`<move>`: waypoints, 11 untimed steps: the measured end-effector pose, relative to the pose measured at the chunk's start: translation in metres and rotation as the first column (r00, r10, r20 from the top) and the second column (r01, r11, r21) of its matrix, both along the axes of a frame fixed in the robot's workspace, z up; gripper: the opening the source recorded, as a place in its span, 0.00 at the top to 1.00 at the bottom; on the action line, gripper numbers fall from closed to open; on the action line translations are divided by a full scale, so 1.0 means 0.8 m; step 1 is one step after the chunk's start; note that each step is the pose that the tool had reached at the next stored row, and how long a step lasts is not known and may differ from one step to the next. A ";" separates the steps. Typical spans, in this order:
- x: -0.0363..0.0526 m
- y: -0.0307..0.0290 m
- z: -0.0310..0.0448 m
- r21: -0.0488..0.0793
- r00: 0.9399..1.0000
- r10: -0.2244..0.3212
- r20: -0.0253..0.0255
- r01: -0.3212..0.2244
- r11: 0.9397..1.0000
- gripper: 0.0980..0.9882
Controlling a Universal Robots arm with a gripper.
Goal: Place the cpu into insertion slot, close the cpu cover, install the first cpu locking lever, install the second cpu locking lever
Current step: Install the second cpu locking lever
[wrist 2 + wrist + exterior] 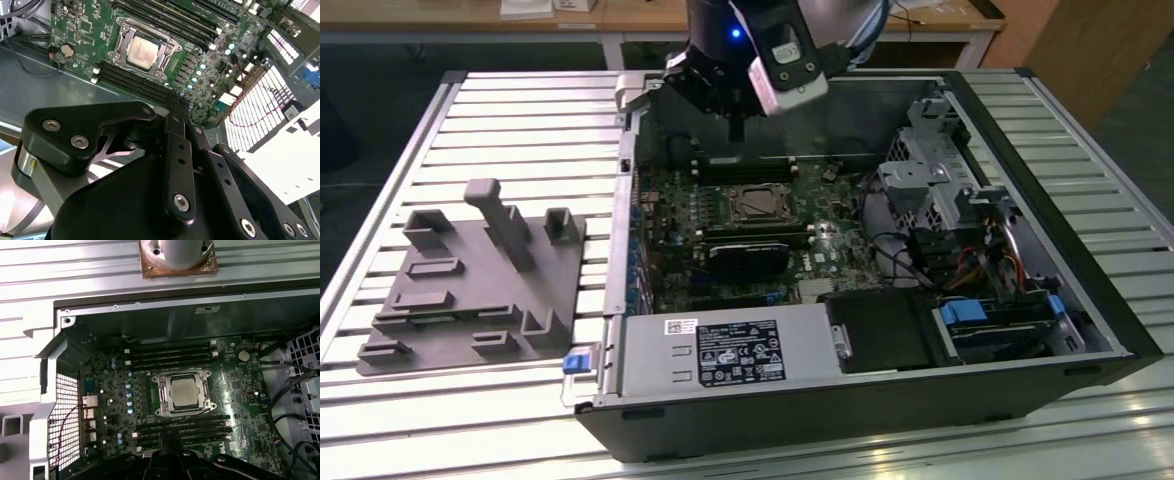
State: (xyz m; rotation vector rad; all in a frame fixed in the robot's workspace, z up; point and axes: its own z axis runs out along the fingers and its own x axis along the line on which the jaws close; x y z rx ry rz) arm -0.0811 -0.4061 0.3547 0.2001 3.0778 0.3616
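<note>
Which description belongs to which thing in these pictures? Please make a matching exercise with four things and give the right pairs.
Things:
1. cpu
2. cpu cover
3. grey fixture block
4. gripper

Descriptions:
A. lies on the slatted table, at the exterior view's left of the computer case
B. hangs above the motherboard, holding nothing
C. dull silver square, seated in the insertion slot
D. metal frame lying around the chip

Pairs: 1-C, 2-D, 3-A, 4-B
</note>
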 end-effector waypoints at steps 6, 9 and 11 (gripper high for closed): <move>0.001 0.0000 -0.0122 0.000 1.000 0.000 0.000 0.000 1.000 0.99; 0.001 0.0000 -0.0184 0.000 1.000 0.000 0.000 0.000 1.000 0.99; 0.002 0.0000 -0.0225 0.000 1.000 0.000 0.000 0.000 1.000 0.99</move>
